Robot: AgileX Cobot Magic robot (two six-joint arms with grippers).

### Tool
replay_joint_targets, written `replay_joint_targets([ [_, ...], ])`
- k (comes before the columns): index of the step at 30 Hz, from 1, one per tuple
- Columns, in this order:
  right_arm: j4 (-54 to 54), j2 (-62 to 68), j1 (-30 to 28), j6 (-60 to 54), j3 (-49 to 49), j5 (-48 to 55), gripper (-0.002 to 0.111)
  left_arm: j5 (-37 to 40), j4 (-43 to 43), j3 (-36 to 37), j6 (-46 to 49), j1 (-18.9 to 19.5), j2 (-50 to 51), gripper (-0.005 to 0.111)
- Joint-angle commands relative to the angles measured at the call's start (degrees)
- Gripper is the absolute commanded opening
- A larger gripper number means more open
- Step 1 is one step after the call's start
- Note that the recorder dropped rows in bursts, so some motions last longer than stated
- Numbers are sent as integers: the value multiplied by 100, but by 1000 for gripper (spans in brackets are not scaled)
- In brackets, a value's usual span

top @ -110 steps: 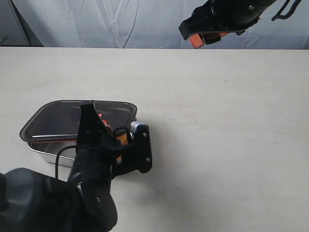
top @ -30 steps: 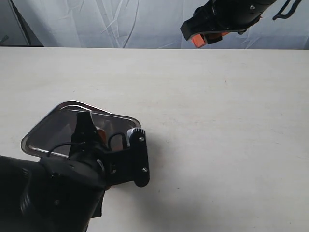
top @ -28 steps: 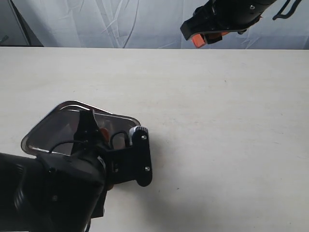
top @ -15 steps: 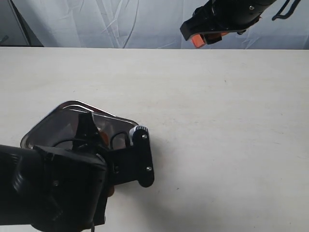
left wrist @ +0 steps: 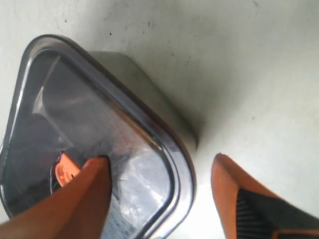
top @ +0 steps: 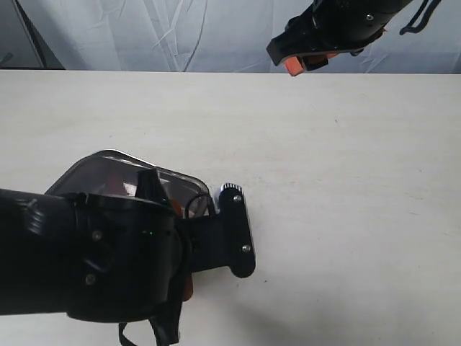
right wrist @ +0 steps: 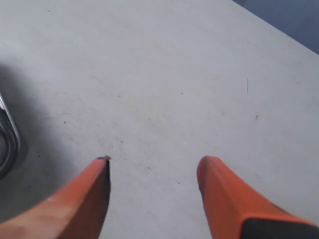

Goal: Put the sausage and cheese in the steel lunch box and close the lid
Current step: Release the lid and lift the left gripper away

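The dark translucent lid lies on the steel lunch box, whose shiny wall shows below the lid's rim. The lid's small orange valve peeks out beside one finger. My left gripper is open astride a corner of the lid, one orange finger over the lid, the other over the table. In the exterior view my left arm covers most of the lid. Sausage and cheese are hidden. My right gripper is open over bare table, high at the back.
The pale table stretches to the right of the box and behind it. A wrinkled white backdrop hangs beyond the far edge. The box's rim just shows at the border of the right wrist view.
The box and lid have turned on the table since the oldest frame. My left arm has moved to the right and covers more of the box. The right arm has barely shifted.
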Motion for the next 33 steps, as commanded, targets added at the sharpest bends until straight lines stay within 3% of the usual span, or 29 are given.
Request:
replay_joint_targets([
  [1, -126, -5, -27, -7, -29, -49, 53, 37, -496, -256, 93, -26, -209, 57],
  [5, -126, -5, -27, -7, -29, -49, 53, 132, -631, -432, -150, -3, -571, 47],
  [6, -126, -5, -27, -7, -29, -38, 53, 282, -497, -462, -440, 114, -762, 32],
  [7, -126, -5, -27, -7, -29, -38, 53, 336, -429, -462, -522, 179, -832, 26],
  [8, -126, -5, -27, -7, -29, -27, 53, 493, -393, -462, -612, 418, -976, 10],
  [9, -126, -5, -27, -7, -29, -14, 53, 545, -394, -462, -693, 566, -1033, 4],
  [13, -115, -5, -27, -7, -29, 145, 52, 620, -410, -462, -864, 1626, -1175, 0],
  [15, -56, -5, -27, -7, -29, 208, 34, 483, -783, -462, -811, 2491, -1180, 0],
  [16, 56, -5, -27, -7, -29, 208, 23, 469, -1013, -462, -742, 2731, -1180, 0],
  [17, 225, -5, -27, -7, -29, 208, 7, 490, -1463, -462, -442, 3173, -1180, 0],
  [18, 334, -5, -27, 4, -29, 208, 0, 592, -1760, -462, -148, 3481, -1180, 0],
  [21, 718, 82, -27, -84, -29, 258, 0, 1316, -3052, -462, 1126, 4560, -1180, 0],
  [22, 811, 118, -27, -135, -19, 294, 0, 1479, -3212, -462, 1320, 4724, -1180, 0],
  [26, 1251, 354, -27, -501, -19, 479, 0, 1880, -3412, -462, 1522, 5047, -1180, 0],
  [33, 1433, 722, -27, -582, -19, 535, 0, 1880, -3324, -450, 1522, 5068, -1028, 0],
])
